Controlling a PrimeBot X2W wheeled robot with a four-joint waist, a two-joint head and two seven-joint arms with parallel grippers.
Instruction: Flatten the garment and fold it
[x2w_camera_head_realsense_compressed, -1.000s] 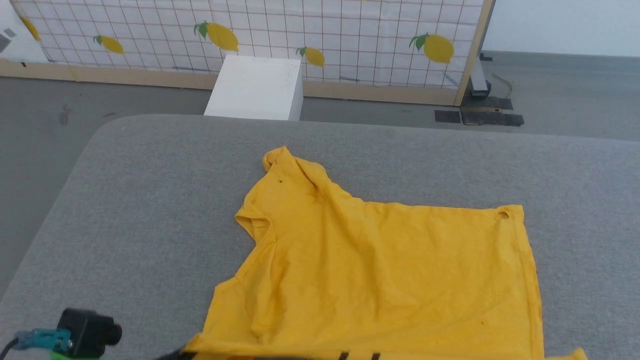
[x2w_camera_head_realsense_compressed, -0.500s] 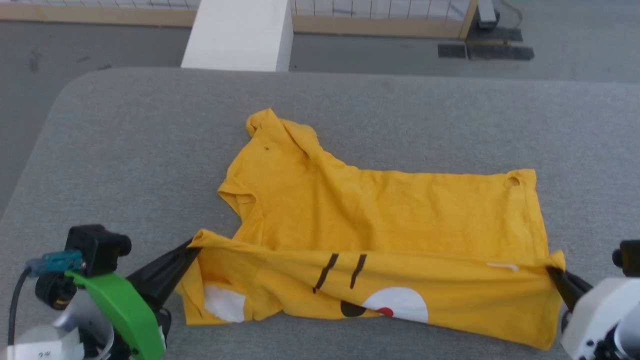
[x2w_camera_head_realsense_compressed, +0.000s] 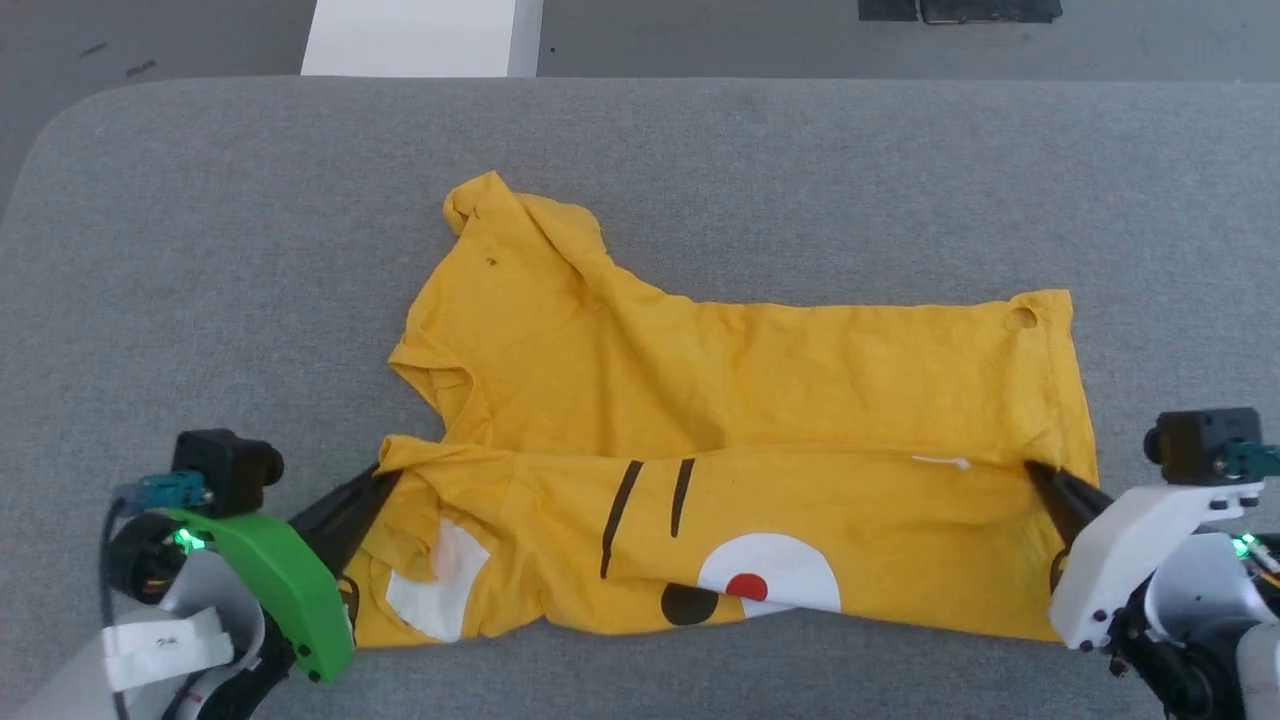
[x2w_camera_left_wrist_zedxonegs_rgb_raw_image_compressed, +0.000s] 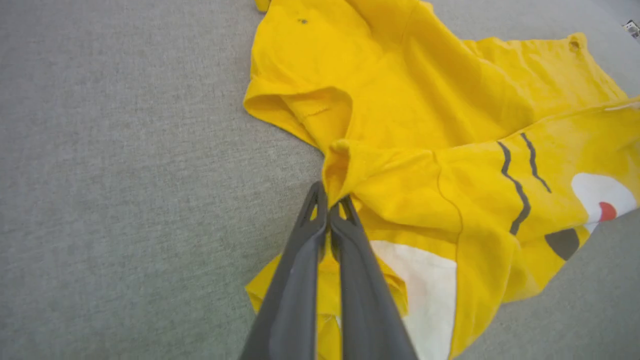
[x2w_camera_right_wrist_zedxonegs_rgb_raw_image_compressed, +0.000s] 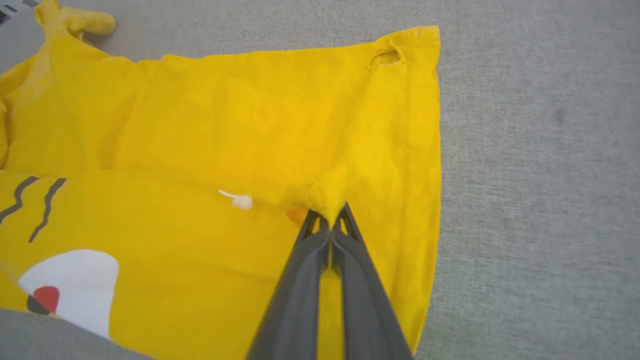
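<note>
The shirt (x2w_camera_head_realsense_compressed: 740, 400) is lying on a grey fabric table (x2w_camera_head_realsense_compressed: 200, 250), near edge doubled over. The left gripper (x2w_camera_head_realsense_compressed: 385, 480) and right gripper (x2w_camera_head_realsense_compressed: 1036, 470) are clamping the fold's ends. A white box (x2w_camera_head_realsense_compressed: 420, 40) is standing beyond.

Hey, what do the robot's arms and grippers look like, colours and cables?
The left gripper has long dark tapering fingers on a green bracket; the right gripper has the same fingers on a white bracket. Each wrist carries a small black camera with a teal plug and a green light. The left arm bears a white label.
</note>
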